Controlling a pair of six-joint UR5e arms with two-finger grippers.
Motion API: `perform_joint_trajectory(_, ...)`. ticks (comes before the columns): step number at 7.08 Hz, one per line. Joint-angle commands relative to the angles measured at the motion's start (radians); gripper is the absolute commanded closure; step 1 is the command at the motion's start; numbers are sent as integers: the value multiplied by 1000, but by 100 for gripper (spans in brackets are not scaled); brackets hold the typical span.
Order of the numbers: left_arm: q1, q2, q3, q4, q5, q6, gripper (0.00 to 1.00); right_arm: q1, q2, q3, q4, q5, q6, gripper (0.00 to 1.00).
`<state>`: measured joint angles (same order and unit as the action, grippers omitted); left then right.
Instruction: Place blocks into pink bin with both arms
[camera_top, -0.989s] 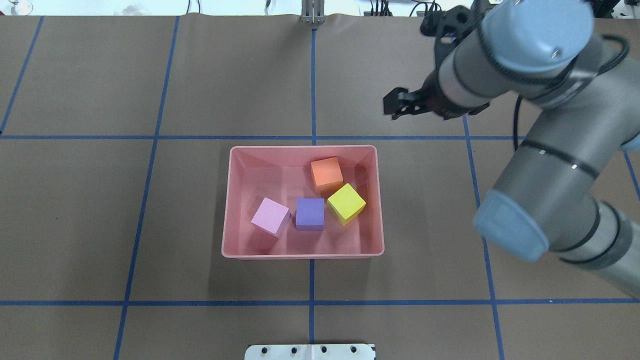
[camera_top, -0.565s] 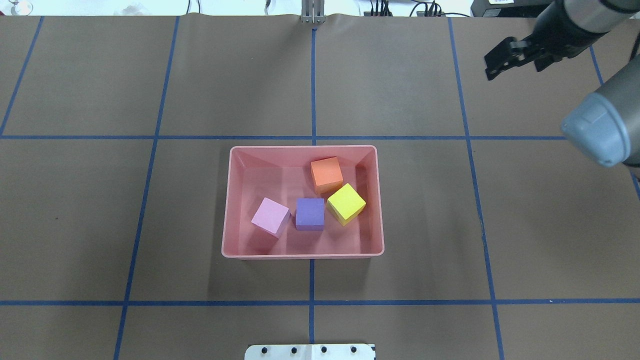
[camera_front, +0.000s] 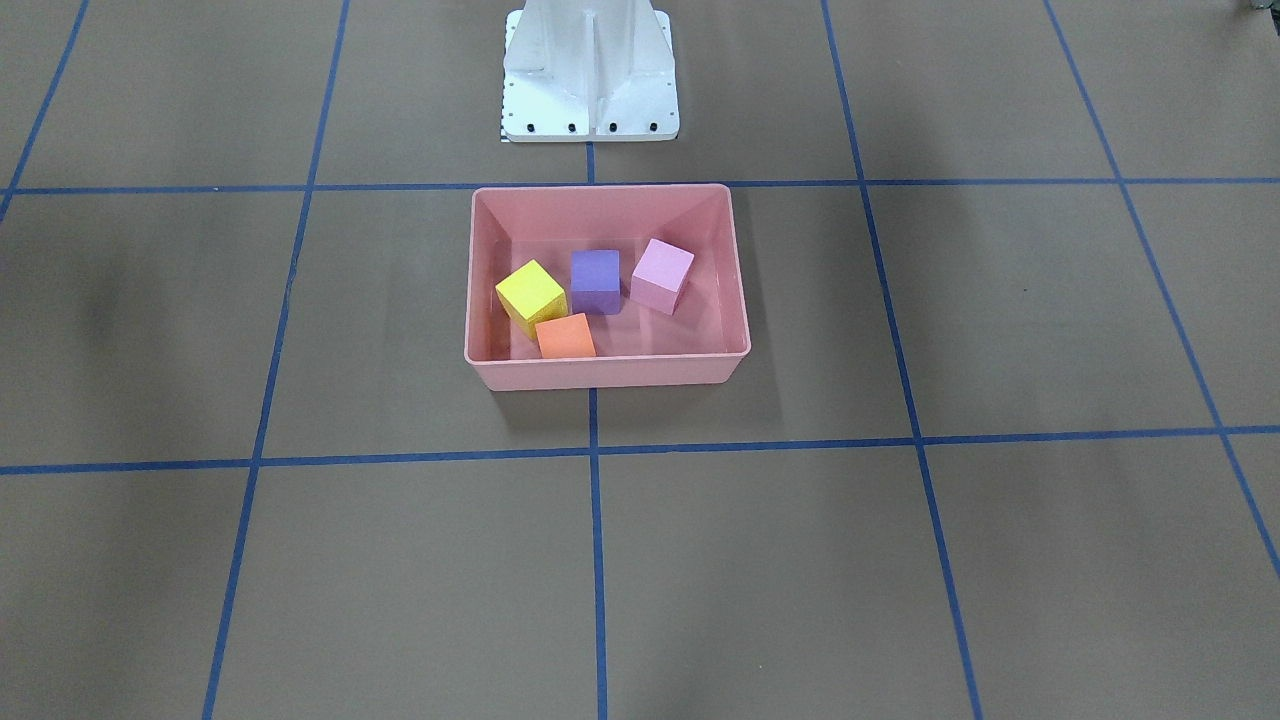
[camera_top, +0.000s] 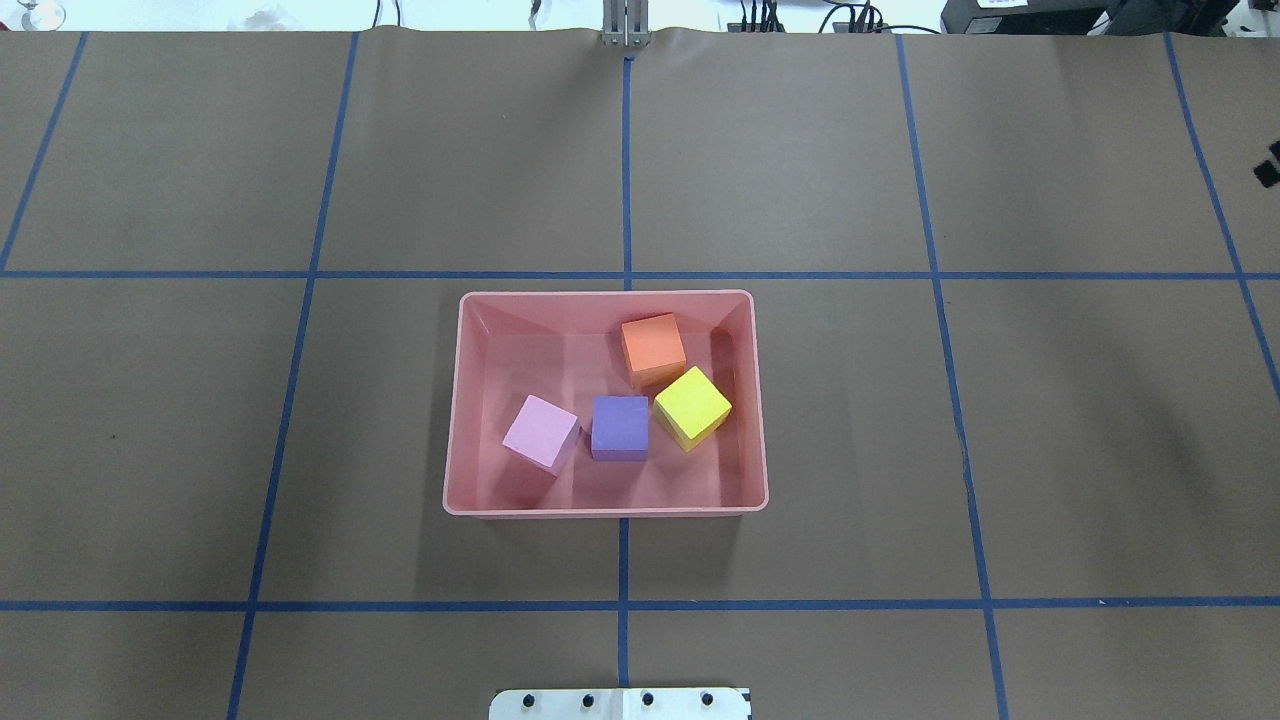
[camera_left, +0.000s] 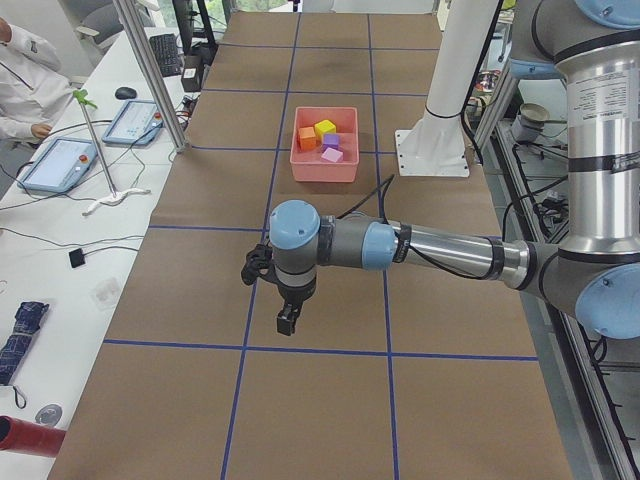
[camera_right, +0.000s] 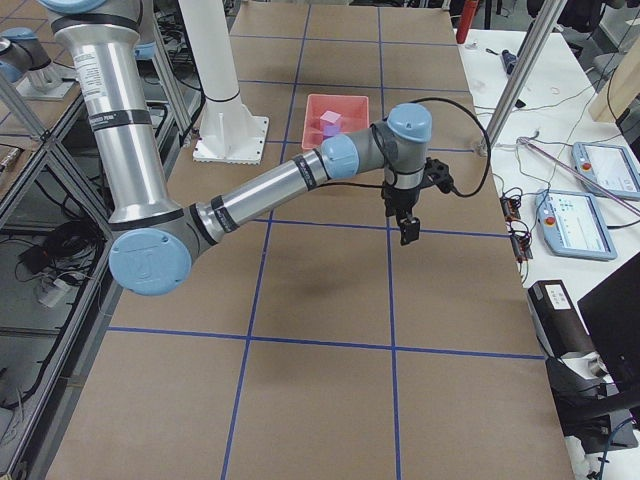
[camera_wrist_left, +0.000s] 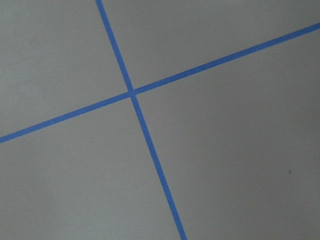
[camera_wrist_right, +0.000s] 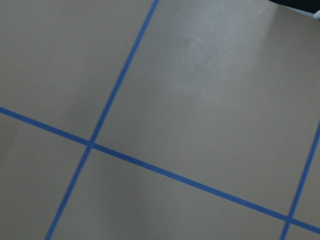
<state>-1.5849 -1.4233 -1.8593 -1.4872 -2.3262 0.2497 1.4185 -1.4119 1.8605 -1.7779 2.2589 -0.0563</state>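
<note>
Pink bin (camera_top: 540, 360) holding four blocks (camera_top: 620, 427), left gripper (camera_left: 286, 322), right gripper (camera_right: 408, 234) far off, cannot tell whether apart or together

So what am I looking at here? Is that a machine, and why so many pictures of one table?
It is a robot: a left arm and a right arm on a white base, each ending in a black two-finger gripper. Two cameras look down on the table, one from behind the robot, one facing it. Two side cameras show the arms: the left gripper and the right gripper hang over the table, away from the bin, with nothing seen in them. Open or shut, I cannot tell. Two wrist cameras see the brown cover and blue tape lines, the right one also a black object at the table's edge. In the pink bin lie four blocks: orange block, yellow block, purple block, light pink block.
</note>
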Motion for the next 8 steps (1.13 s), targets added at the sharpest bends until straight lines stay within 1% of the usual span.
perform_joint_trajectory(1,-32,27,-1,-1,-4,-36,0,88,-152,-7,12,-2,-100,0)
perform_joint_trajectory(2,-32,26,-18,-1,-4,-134,0,97,-174,-9,12,-4,-127,0)
perform_joint_trajectory(3,-32,30,-20,-2,-4,-133,0,97,-202,-9,12,-4,-122,0)
perform_joint_trajectory(4,-30,29,-17,1,-2,-135,0,105,-203,-10,12,-4,-122,0)
perform_joint_trajectory(5,-30,27,-49,-1,-2,-135,0,112,-220,-14,12,-4,-123,0)
perform_joint_trajectory(8,-23,38,-37,-4,-2,-133,0,169,-269,-9,11,2,-122,0)
